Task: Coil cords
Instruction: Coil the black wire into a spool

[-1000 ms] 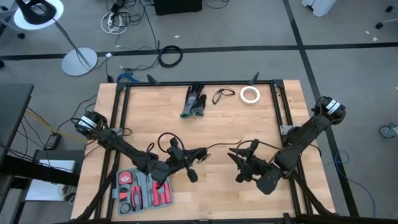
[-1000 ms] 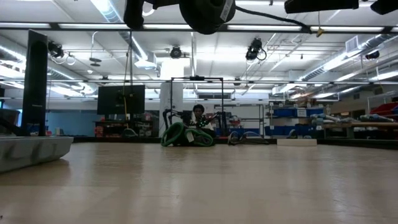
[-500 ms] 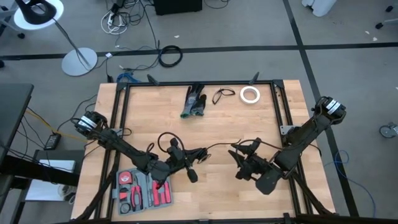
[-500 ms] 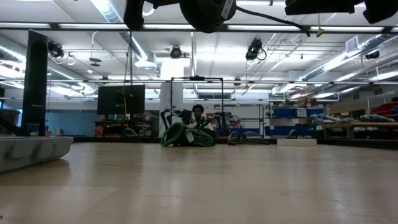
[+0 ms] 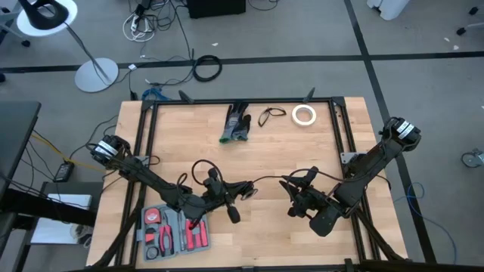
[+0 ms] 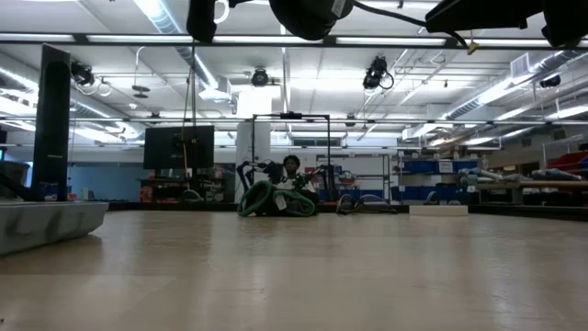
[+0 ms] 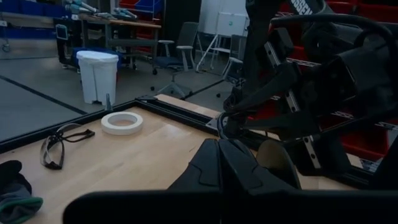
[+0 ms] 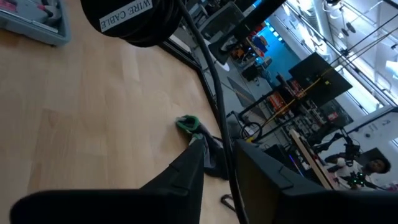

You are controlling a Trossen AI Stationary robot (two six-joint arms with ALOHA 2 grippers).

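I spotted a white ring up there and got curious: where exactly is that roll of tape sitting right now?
In the high view the white tape roll lies flat near the table's far edge, toward the right side, just right of the safety glasses and apart from both arms.

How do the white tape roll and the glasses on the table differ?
The tape roll is white; the glasses are dark. The tape roll is a round closed ring; the glasses are a thin uneven frame. The tape roll lies nearer the table's right edge; the glasses lie between it and the gloves. Both rest flat near the table's far edge.
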